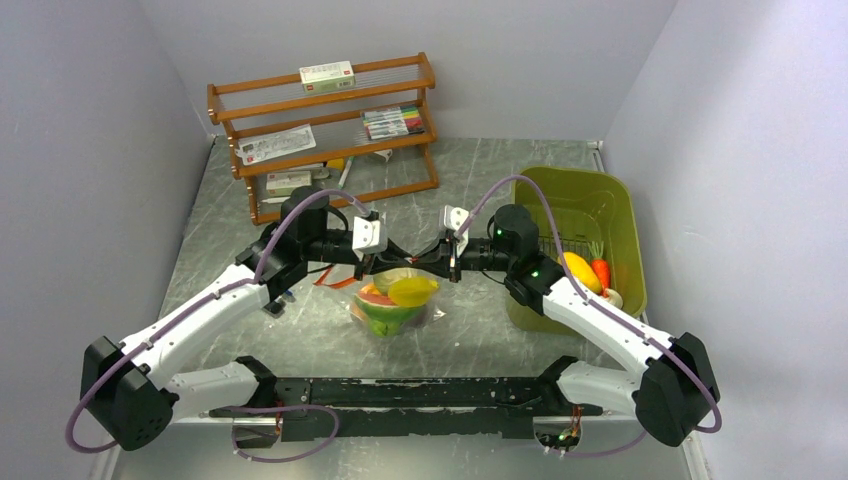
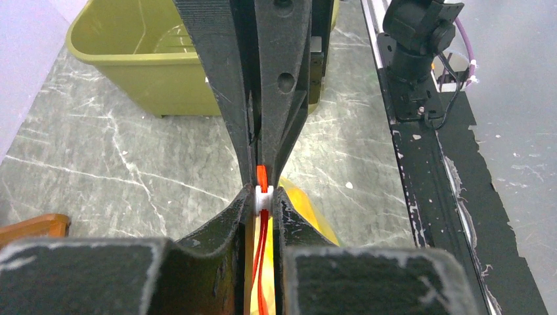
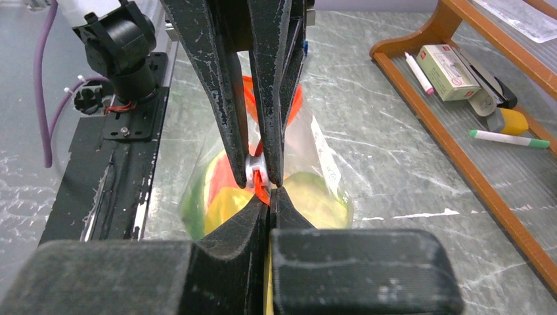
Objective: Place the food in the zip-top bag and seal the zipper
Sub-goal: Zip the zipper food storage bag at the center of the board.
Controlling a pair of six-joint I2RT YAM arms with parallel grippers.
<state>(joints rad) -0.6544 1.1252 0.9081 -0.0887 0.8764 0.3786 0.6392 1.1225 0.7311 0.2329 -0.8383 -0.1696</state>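
Between left pincer (image 2: 263, 197) and right pincer (image 3: 269, 197), both clamped on the zipper (image 2: 261, 174), grip could be lost through uneven pulling.

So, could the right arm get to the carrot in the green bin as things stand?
Probably not yet: the right gripper is shut on the zipper, though the carrot lies uncovered nearby.

Most of zipper (image 2: 262, 176) hidden in left gripper (image 2: 263, 199) pinch — food (image 3: 315, 197) blurred through bag (image 3: 322, 141); bin (image 2: 131, 59) cut by frame edge.

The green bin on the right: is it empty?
No, the green bin holds a yellow fruit and a carrot near its front corner.
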